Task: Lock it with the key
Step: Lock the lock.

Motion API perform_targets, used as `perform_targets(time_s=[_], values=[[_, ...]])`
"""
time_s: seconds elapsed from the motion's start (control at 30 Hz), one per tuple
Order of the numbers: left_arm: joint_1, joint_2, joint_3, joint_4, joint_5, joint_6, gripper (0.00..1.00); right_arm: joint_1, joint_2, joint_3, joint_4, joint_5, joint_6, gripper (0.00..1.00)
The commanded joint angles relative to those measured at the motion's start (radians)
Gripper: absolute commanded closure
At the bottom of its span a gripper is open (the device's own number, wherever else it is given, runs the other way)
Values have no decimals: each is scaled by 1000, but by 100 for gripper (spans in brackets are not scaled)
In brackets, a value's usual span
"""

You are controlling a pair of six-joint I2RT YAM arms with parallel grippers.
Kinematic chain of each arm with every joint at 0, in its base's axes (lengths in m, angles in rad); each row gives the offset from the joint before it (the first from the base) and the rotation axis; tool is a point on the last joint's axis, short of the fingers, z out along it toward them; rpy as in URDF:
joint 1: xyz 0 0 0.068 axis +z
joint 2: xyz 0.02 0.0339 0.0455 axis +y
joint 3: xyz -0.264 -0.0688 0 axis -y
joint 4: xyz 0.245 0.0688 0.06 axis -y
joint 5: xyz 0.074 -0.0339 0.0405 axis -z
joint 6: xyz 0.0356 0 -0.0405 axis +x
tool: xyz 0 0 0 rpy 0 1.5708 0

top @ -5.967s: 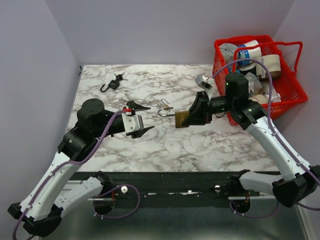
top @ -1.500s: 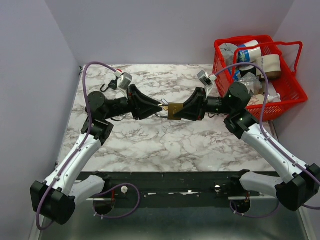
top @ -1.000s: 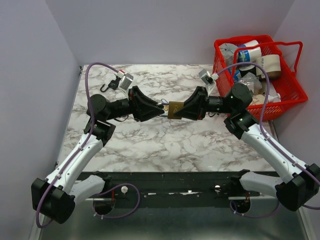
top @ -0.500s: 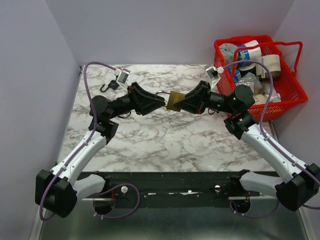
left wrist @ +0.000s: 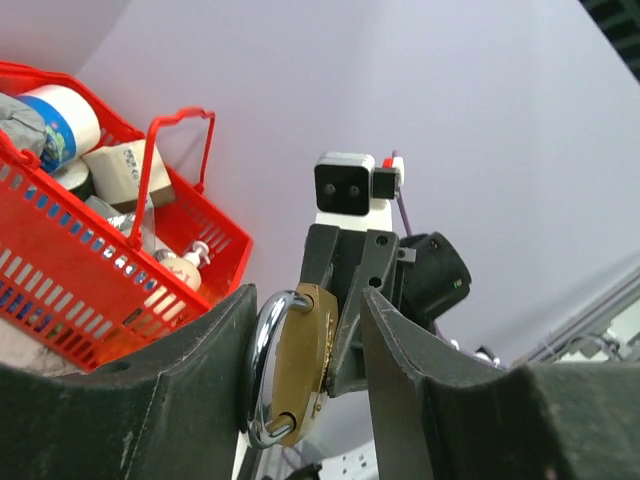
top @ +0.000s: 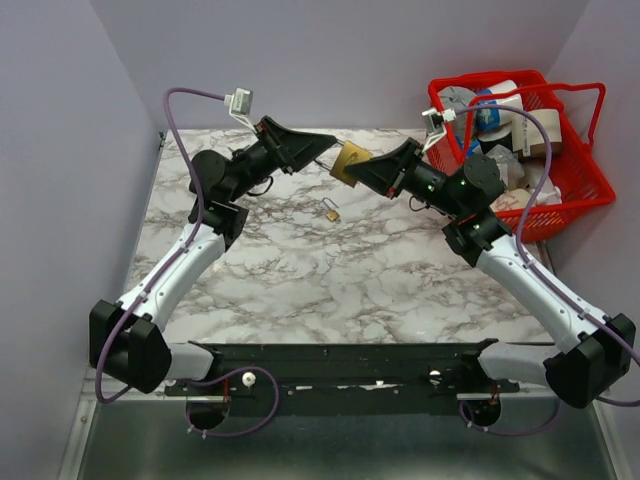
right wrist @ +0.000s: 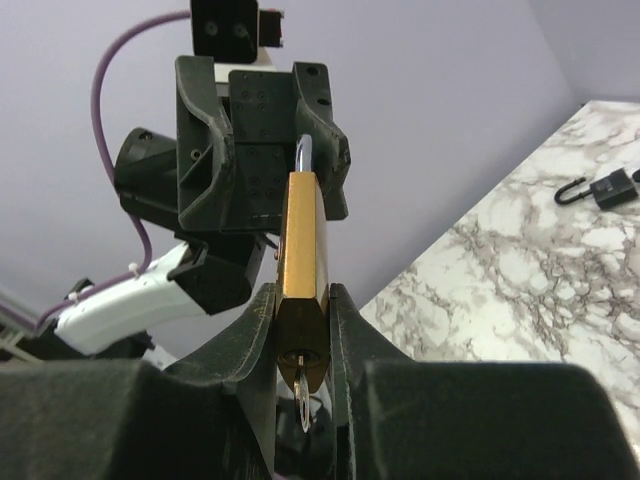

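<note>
Right wrist view: brass padlock (right wrist: 300, 265) clamped in right gripper (right wrist: 300, 297), held aloft, shackle (right wrist: 304, 155) between parted fingers (left wrist: 190, 370) of left gripper (left wrist: 305, 300). Key bunch not clearly visible, possibly beside black padlock (right wrist: 612, 188) on table (right wrist: 520, 290). Probably light, stiff, slippery; best pinched by plastic heads.

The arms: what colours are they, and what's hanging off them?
The left arm and right arm have white links and black joints. A purple cable loops along each. The left gripper and right gripper are black with two wedge-shaped fingers, topped by a small grey camera.
</note>
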Motion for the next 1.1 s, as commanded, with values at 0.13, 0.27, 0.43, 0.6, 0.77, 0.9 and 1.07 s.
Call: perform_targets(time_s=[0.13, 0.27, 0.43, 0.6, 0.77, 0.9, 1.07], values=[[-9, 88, 71, 26, -86, -115, 55, 2, 56, 104, 3, 212, 56, 99], [-9, 95, 68, 42, -97, -126, 63, 4, 80, 134, -1, 184, 85, 99], [-10, 98, 70, 56, -104, -132, 62, 11, 96, 153, -35, 195, 134, 99], [-17, 105, 82, 53, -110, -136, 69, 19, 99, 151, -51, 204, 143, 99], [-27, 117, 110, 47, -115, -133, 83, 27, 108, 154, -48, 204, 148, 99], [-21, 115, 113, 43, -97, -118, 100, 28, 103, 138, -51, 193, 145, 94], [16, 71, 38, 40, -20, -96, 100, 12, 53, 59, -44, 132, 100, 51]])
